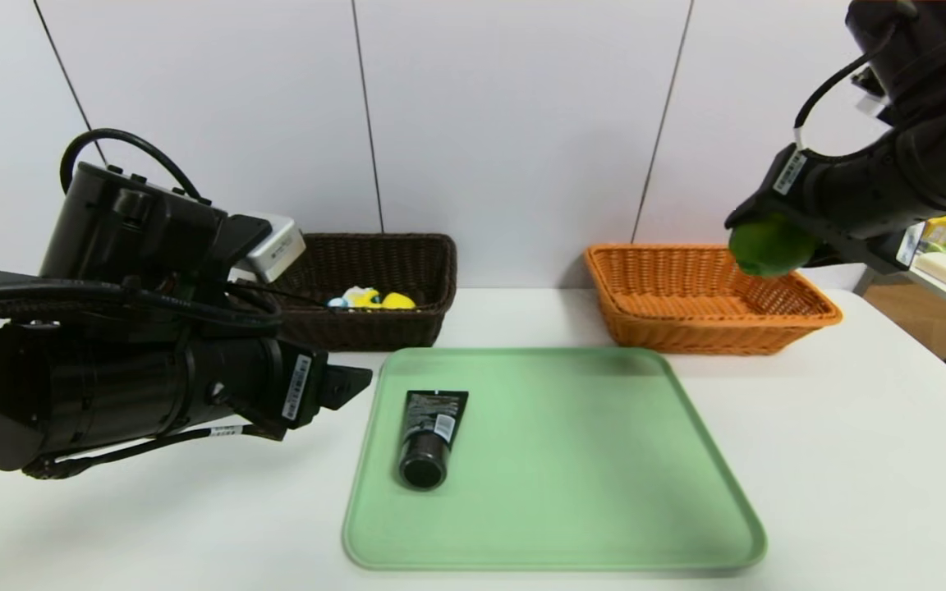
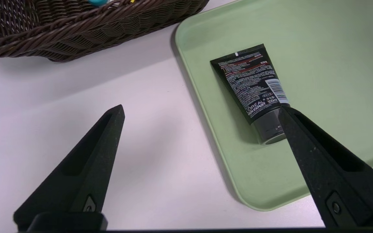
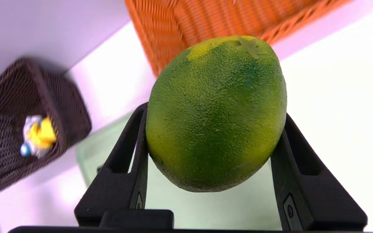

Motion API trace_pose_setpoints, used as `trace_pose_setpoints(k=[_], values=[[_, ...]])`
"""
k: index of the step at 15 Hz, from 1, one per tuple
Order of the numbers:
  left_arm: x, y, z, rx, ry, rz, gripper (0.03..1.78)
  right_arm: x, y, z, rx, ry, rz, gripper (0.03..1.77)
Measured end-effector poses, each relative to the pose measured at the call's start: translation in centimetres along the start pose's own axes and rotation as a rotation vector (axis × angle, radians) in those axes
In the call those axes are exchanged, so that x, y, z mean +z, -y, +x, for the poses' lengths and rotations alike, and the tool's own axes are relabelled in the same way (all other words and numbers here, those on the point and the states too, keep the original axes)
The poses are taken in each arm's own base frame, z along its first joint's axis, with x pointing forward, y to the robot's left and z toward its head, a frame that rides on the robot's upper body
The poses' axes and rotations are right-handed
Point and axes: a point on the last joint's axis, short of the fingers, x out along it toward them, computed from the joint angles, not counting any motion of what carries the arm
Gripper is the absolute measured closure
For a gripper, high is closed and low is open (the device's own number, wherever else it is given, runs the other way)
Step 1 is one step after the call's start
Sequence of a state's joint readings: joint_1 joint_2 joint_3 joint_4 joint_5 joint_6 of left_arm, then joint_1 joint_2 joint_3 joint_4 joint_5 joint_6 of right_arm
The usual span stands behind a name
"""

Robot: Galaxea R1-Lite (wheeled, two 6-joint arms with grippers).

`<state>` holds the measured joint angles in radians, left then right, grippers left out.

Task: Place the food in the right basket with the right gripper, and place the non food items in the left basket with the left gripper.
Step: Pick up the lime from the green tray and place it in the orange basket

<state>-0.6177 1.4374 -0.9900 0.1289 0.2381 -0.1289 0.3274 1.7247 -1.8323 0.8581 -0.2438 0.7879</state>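
Green fruit (image 3: 217, 113), dimpled skin, clamped between the two black fingers (image 3: 131, 161) of right gripper (image 1: 769, 238). Held in the air in front of right basket (image 1: 686, 328), orange wicker, nothing visible inside. Fruit touching no basket wall as far as can be seen.

Dark brown wicker for left basket (image 1: 407, 263), at back of white table (image 1: 851, 460), well apart from the orange one. Inside it, yellow duck toy (image 1: 374, 300) with white and blue parts, lying on basket floor; seen also from right wrist cam.

Between the baskets and nearer to robot, light green tray (image 1: 571, 476), flat on table. On tray, near its left edge, black tube (image 1: 430, 435), lying flat, cap end toward robot, flat crimped end toward the baskets. White label text on the tube, facing up.

Left gripper (image 2: 202, 111) spread wide, holding nothing. Hanging above bare table just beside left edge of tray, pointing forward and down. In left wrist cam, one finger (image 2: 86, 161) over table surface, other finger covering part of tube cap; touching or not, cannot tell, but in head cam gripper looks apart from tube, to its left.

Behind right arm, at far right, some shelf w/ small items, too unclear to name.
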Motion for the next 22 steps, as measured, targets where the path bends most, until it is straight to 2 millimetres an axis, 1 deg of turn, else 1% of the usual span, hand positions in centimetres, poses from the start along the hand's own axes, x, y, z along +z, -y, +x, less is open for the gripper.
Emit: trace_pose_setpoints(k=[5, 7, 10, 15, 21, 22], values=[[0.4, -0.2, -0.4, 0.041, 0.02, -0.006, 0.12, 1.6, 0.2, 2.9, -0.024, 0.207, -0.118, 0.78], [0.7, -0.3, -0.6, 0.043, 0.034, -0.011, 0.12, 1.9, 0.2, 4.1, -0.012, 0.251, -0.152, 0.78], [1.1, -0.3, -1.0, 0.041, 0.053, -0.015, 0.12, 1.6, 0.3, 6.5, -0.041, 0.225, -0.165, 0.78], [1.2, -0.4, -1.2, 0.039, 0.061, -0.019, 0.12, 1.3, 0.0, 10.5, -0.051, 0.22, -0.172, 0.78], [1.3, -0.7, -1.4, 0.043, 0.069, -0.025, 0.12, 1.2, 0.5, 13.2, -0.081, 0.206, -0.175, 0.78], [1.3, -0.7, -1.5, 0.044, 0.071, -0.027, 0.12, 1.0, 0.6, 13.5, -0.088, 0.2, -0.183, 0.74]])
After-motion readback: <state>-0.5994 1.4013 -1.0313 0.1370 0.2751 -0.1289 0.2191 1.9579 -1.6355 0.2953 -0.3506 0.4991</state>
